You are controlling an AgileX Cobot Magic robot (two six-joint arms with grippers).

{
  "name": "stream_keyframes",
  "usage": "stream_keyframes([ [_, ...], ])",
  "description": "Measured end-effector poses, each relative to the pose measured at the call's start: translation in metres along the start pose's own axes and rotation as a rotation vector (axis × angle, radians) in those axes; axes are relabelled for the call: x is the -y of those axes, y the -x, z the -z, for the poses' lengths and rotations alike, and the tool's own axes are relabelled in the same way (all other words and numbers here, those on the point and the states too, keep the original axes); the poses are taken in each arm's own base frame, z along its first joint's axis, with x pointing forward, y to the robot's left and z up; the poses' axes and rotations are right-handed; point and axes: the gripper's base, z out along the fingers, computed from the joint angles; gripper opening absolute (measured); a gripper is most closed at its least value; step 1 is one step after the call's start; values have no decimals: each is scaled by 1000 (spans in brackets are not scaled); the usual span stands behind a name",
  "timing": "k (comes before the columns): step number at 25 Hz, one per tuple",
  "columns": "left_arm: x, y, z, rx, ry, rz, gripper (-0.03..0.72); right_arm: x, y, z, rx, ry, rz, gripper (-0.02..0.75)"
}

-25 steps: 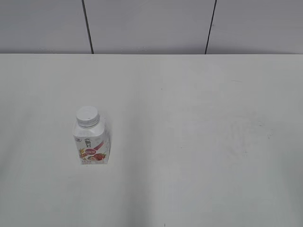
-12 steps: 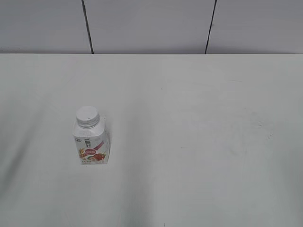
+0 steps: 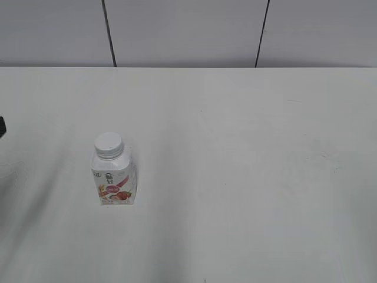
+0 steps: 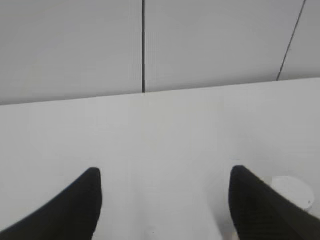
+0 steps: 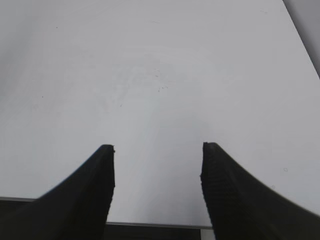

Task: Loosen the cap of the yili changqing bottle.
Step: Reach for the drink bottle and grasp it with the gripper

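The yili changqing bottle (image 3: 115, 180) stands upright on the white table (image 3: 235, 147), left of the middle, its strawberry label facing the camera. Its white ribbed cap (image 3: 109, 144) sits on the neck. In the left wrist view my left gripper (image 4: 165, 171) is open and empty, and the cap (image 4: 292, 190) shows just beyond the right finger (image 4: 255, 205). A dark bit of the left arm (image 3: 2, 127) shows at the exterior view's left edge, well left of the bottle. My right gripper (image 5: 158, 146) is open and empty above the table's near edge, out of the exterior view.
A grey panelled wall (image 3: 188, 29) with dark seams runs behind the table's far edge. The table's near edge (image 5: 150, 224) shows under the right gripper. Faint scuff marks (image 5: 160, 87) lie on the table's right half.
A dark bit of the left arm has come into the exterior view at the left edge. The bottle has not moved.
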Motion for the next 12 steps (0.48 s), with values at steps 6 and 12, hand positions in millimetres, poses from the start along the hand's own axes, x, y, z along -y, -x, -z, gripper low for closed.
stream_keyframes([
  [6, 7, -25, -23, -108, -89, -90, 477, 0, 0, 0, 0, 0, 0, 448],
  [12, 20, -36, -36, -138, -232, -47, 470, 0, 0, 0, 0, 0, 0, 448],
])
